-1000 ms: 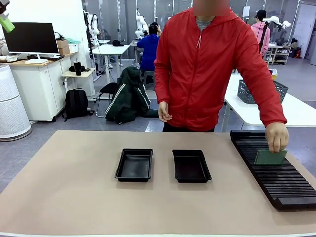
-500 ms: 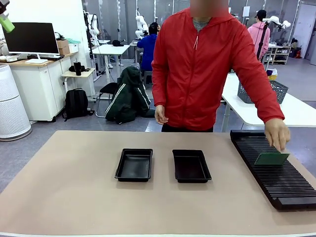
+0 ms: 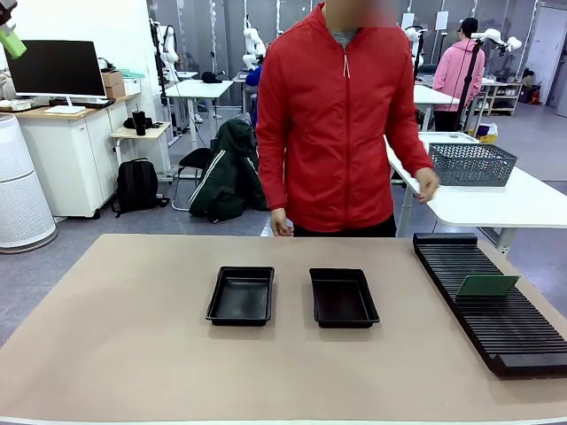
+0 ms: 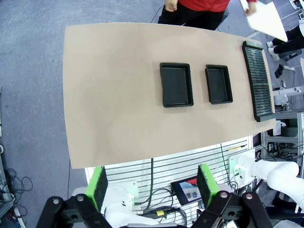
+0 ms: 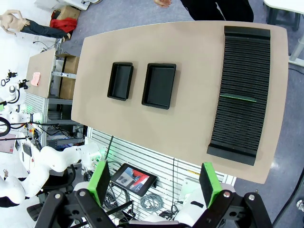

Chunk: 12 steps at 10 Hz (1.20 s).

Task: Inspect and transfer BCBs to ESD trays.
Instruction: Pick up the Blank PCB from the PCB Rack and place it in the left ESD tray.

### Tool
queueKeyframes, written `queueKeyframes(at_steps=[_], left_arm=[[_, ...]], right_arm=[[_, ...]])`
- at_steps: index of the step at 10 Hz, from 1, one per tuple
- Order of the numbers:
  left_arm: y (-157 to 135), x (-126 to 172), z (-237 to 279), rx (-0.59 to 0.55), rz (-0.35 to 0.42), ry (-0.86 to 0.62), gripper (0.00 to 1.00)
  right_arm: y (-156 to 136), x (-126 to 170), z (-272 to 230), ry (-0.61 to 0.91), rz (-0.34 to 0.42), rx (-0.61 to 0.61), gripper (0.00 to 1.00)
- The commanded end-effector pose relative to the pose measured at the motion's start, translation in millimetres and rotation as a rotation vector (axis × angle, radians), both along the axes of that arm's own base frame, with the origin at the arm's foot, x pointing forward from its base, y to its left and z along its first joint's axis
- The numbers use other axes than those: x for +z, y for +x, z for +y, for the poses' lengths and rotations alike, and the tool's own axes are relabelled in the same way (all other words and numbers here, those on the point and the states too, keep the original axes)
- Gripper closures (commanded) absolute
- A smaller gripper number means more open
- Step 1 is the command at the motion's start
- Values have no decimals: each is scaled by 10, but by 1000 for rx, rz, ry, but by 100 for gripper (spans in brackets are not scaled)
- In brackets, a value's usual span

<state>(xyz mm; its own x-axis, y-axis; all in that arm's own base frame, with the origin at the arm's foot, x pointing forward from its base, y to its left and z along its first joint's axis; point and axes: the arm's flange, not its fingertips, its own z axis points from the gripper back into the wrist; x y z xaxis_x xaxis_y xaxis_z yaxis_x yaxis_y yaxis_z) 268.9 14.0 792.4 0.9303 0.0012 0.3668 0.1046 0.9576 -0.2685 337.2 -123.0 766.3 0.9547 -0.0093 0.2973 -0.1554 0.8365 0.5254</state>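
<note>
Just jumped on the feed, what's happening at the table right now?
One green BCB stands slotted in the black ribbed rack at the right side of the table. The person in the red jacket stands at the far edge, with neither hand on the board or trays. The two ESD trays, left and right, sit empty side by side mid-table. The left claw and right claw are open, high above the table, holding nothing.

Tan table (image 3: 133, 354): left ESD tray (image 3: 241, 296), right ESD tray (image 3: 343, 298) centre; slotted rack (image 3: 523, 336) right.
</note>
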Motion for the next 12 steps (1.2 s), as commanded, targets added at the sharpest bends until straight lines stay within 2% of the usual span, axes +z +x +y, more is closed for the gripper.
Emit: queueKeyframes(at_steps=[1,3,6,10,11,12], left_arm=[[-16,-10,2,2,-4,-1,0],[-16,-10,2,2,-4,-1,0],[-16,-10,2,2,-4,-1,0],[-16,-10,2,2,-4,-1,0],[-16,-10,2,2,-4,-1,0],[-16,-10,2,2,-4,-1,0]], right_arm=[[0,0,0,0,0,0,0],[118,-135,131,-122,-61,76,0],[353,-588,248,-342,-187,286,0],[614,-1307,259,-681,-358,671,0],[701,-1495,270,-703,-408,787,0],[817,-1705,278,-735,-422,887,0]])
